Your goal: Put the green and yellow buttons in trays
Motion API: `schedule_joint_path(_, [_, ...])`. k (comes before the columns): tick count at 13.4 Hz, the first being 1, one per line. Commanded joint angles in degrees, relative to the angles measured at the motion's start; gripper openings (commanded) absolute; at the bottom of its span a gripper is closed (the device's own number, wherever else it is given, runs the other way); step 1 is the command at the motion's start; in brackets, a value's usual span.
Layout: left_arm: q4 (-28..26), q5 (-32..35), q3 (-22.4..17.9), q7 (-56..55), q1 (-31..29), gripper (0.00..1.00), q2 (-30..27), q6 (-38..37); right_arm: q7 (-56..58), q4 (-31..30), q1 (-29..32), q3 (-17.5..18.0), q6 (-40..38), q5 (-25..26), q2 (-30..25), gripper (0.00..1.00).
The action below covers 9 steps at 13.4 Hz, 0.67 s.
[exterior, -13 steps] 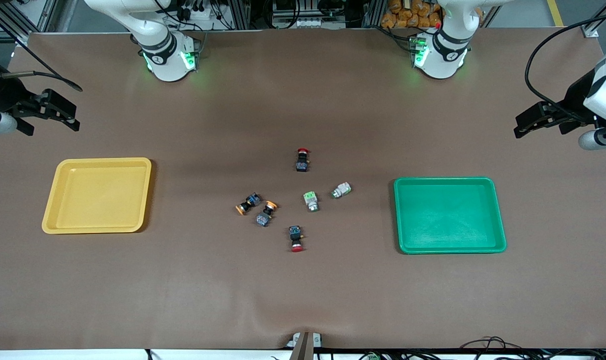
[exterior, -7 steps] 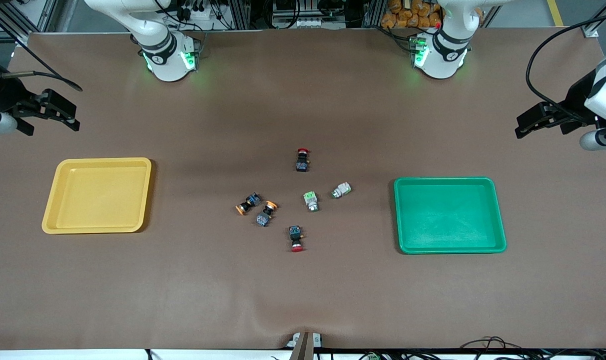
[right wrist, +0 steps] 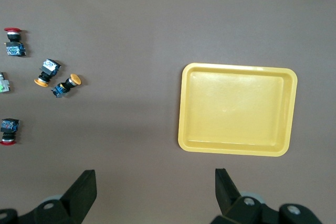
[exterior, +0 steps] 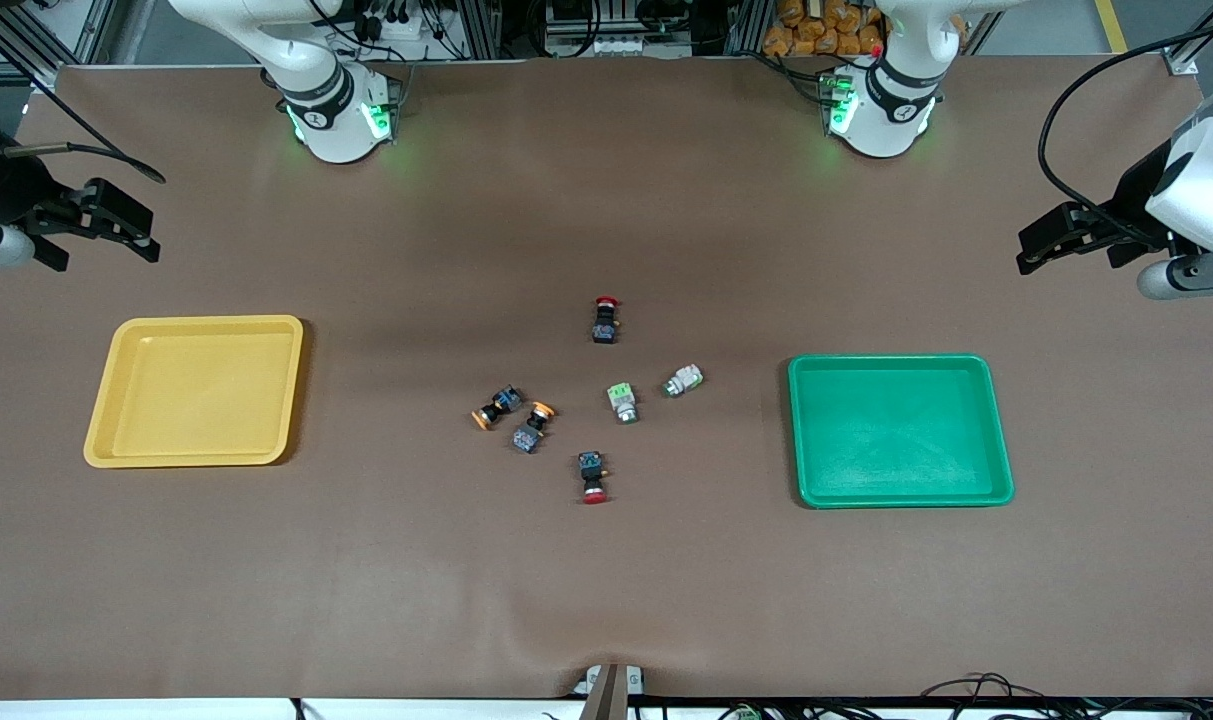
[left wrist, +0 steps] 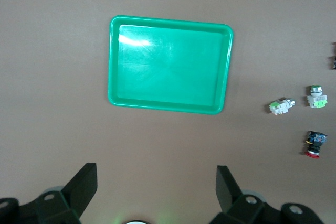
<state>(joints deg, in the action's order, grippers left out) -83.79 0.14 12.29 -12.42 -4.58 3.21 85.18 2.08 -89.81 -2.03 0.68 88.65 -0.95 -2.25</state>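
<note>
Two pale green buttons (exterior: 621, 401) (exterior: 683, 380) and two orange-yellow capped buttons (exterior: 496, 407) (exterior: 533, 426) lie on the brown mat at mid-table. The yellow tray (exterior: 206, 322) lies toward the right arm's end and the green tray (exterior: 891, 360) toward the left arm's end, both empty. My left gripper (exterior: 1028, 250) is open, up over bare mat beside the green tray (left wrist: 170, 21); its wrist view shows both green buttons (left wrist: 280, 106) (left wrist: 316, 97). My right gripper (exterior: 151, 235) is open, up over bare mat beside the yellow tray (right wrist: 236, 67); its wrist view shows both yellow buttons (right wrist: 46, 72) (right wrist: 66, 85).
Two red-capped dark switches (exterior: 606, 319) (exterior: 592, 476) lie among the buttons, one farther from the front camera, one nearer. The arms' bases (exterior: 336, 120) (exterior: 878, 115) stand at the table's back edge.
My left gripper has shifted slightly toward the table's middle and toward the bases. The right arm and all buttons have not moved.
</note>
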Motion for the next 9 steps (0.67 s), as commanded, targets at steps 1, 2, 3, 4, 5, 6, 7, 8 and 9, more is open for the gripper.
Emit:
schedule_joint_path(1, [-2.2, 1.4, 0.5, -0.6, -0.3, 1.0, -1.5, 0.5, -0.9, -0.4, 0.5, 0.2, -0.2, -0.8, -0.2, 1.0])
schedule_joint_path(2, [-3.1, 1.4, 0.5, -0.6, -0.3, 1.0, -1.8, 1.5, -0.9, -0.4, 0.5, 0.2, -0.2, -0.8, -0.2, 1.0])
schedule_joint_path(3, [-4.6, 1.4, 0.5, -0.6, -0.3, 1.0, -2.1, 3.1, -0.9, -0.4, 0.5, 0.2, -0.2, -0.8, -0.2, 1.0])
schedule_joint_path(4, [-6.4, 1.4, 0.5, -0.6, -0.4, 1.0, -2.4, 5.0, -1.0, -0.4, 0.5, 0.2, -0.2, -0.8, -0.1, 1.0])
schedule_joint_path(5, [-8.3, 2.1, 0.5, -0.6, -0.4, 1.0, -2.9, 7.2, -0.9, -0.4, 0.6, 0.2, -0.2, -0.8, 0.5, 1.0])
schedule_joint_path(6, [-10.5, 2.4, 0.6, -0.6, -0.4, 1.0, -3.1, 9.5, -0.9, -0.4, 0.5, 0.2, -0.3, -0.8, 0.6, 1.0])
schedule_joint_path(7, [-12.7, 2.4, 0.6, -0.6, -0.4, 1.0, -3.7, 12.3, -0.9, -0.3, 0.5, 0.2, -0.5, -0.8, 0.7, 1.0])
schedule_joint_path(8, [-15.2, 2.4, 0.6, -0.6, -0.4, 1.0, -4.3, 15.2, -1.0, -0.3, 0.6, 0.1, -0.5, -0.8, 0.7, 1.0])
schedule_joint_path(9, [-17.1, 2.4, 0.6, -0.6, -0.5, 1.0, -4.5, 17.6, -0.9, -0.1, 0.5, 0.2, -0.4, -0.8, 1.3, 1.0])
